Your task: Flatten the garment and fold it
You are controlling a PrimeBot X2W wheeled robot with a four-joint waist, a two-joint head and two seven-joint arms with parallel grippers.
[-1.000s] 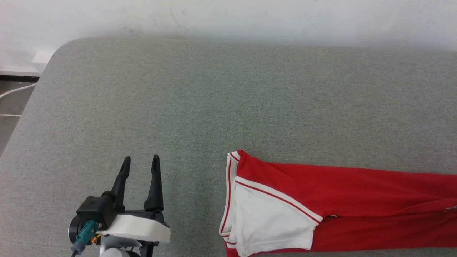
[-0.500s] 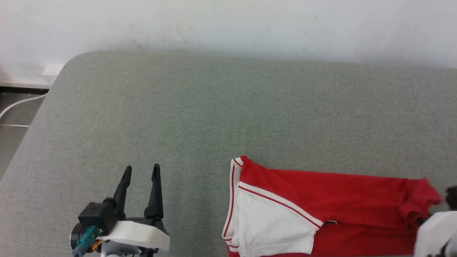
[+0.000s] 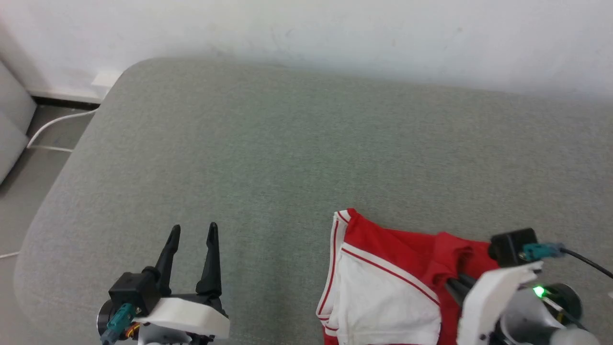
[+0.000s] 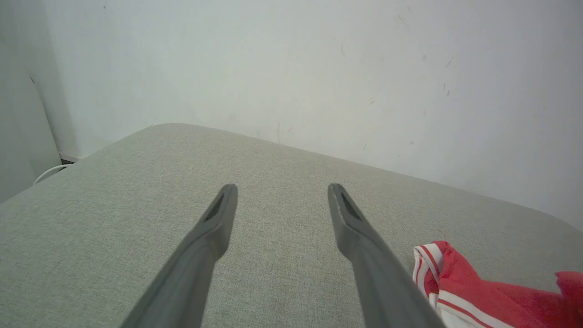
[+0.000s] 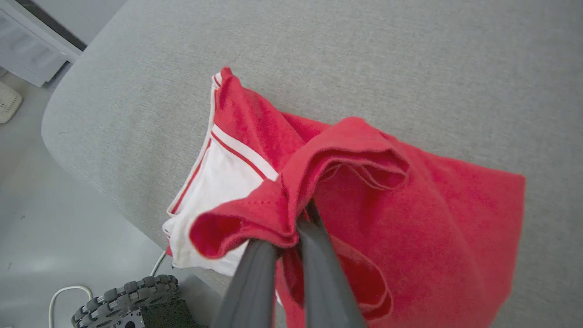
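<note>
The garment (image 3: 397, 242) lies at the near edge of the grey surface (image 3: 268, 143), on the robot's right side, low in the head view; it is red, crumpled rather than flat, with a white sleeve (image 3: 383, 306) turned toward the left and edged in red-and-white stripes; the sleeve lies flat on the surface, while the red cloth beside it is gathered into a raised fold; the right gripper (image 5: 291, 237) has its two fingers pressed close together on that fold, clenching a bunch of red cloth that drapes over their tips (the tips themselves are hidden under the cloth); in the right wrist view the rest of the red body spreads out to the right of the fingers, with some slack folds; the left gripper (image 3: 194, 227) sits well apart from the garment, to its left, over bare surface, its fingers spread with nothing between them; they do not touch the surface; behind the surface rises a pale wall (image 3: 306, 28); at the left the surface ends in a rounded corner, past which are the floor (image 3: 28, 191) and a white cable (image 3: 52, 124); a toothed wheel (image 5: 127, 296) shows below the surface's near edge in the right wrist view.
</note>
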